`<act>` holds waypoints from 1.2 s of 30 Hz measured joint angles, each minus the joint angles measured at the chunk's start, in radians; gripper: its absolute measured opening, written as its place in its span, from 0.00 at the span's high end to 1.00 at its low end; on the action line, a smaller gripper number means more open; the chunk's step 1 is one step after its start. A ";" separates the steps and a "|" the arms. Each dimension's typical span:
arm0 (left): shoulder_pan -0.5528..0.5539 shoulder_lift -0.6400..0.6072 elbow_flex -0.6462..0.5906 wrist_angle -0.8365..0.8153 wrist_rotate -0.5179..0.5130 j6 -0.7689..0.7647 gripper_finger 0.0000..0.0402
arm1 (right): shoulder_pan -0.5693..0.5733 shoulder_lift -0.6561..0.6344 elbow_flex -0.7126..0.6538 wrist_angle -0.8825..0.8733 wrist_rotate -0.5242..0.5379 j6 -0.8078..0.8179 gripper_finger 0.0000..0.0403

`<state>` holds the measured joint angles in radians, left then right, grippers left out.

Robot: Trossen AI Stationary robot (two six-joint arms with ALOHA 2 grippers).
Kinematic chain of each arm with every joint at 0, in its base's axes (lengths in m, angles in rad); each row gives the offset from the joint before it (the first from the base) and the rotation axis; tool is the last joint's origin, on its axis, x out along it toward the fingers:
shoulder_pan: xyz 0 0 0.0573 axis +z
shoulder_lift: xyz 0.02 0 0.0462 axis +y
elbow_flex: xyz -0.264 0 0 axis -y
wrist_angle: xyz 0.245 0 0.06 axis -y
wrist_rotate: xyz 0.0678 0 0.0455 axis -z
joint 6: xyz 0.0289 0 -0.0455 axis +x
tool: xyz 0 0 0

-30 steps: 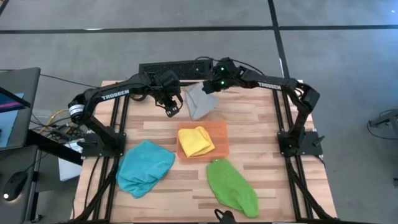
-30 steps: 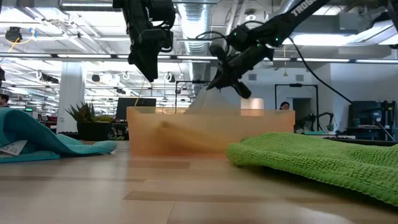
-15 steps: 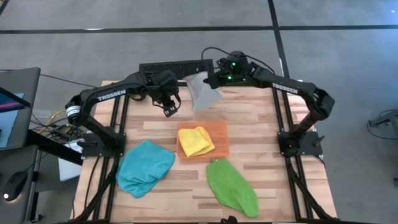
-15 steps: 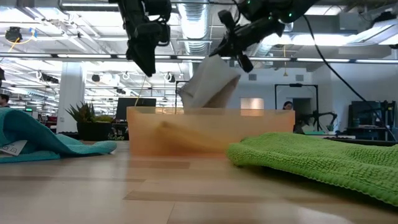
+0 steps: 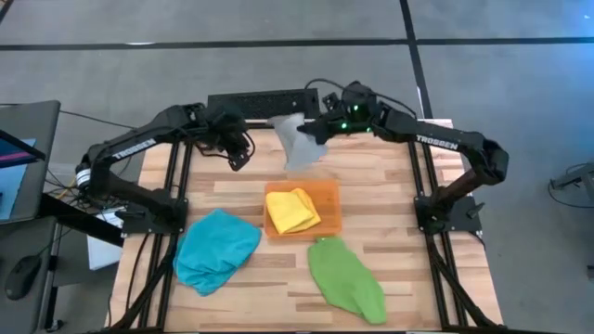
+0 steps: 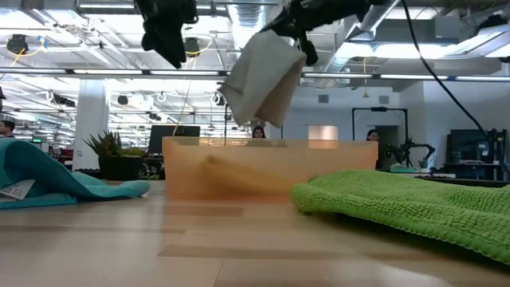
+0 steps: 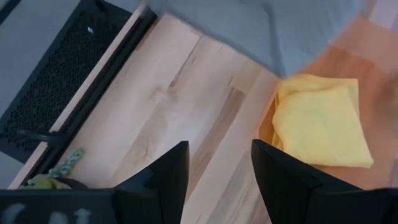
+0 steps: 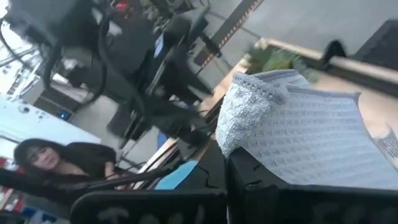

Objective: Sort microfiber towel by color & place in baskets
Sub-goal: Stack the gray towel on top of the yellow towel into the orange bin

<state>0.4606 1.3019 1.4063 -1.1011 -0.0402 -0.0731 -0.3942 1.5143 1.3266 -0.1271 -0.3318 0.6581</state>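
The right gripper [image 5: 320, 124] is pinching the grey towel [image 5: 295, 141] by one edge, dangling it clear above the far end of the wooden table [image 5: 371, 204]; it is hanging limp, so it looks light and soft, best gathered at a bunched corner. Teal [image 5: 215, 249] and green [image 5: 346, 278] towels are lying nearer, the yellow one [image 5: 291, 210] is sitting in the orange tray [image 5: 329, 204], and the left gripper [image 5: 236, 158] is hovering spread and empty beside the grey one.

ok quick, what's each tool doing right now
left tool: open, holding nothing, up above the table's far side.
right tool: shut on the grey towel, lifted clear of the table.
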 joint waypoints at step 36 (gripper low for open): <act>-0.280 -0.145 0.000 -0.052 0.188 0.091 0.58 | 0.450 0.247 0.001 0.393 0.412 0.338 1.00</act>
<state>0.1802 1.1568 1.4067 -1.1535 0.1482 0.0175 0.0562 1.7617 1.3277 0.2658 0.0799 0.9962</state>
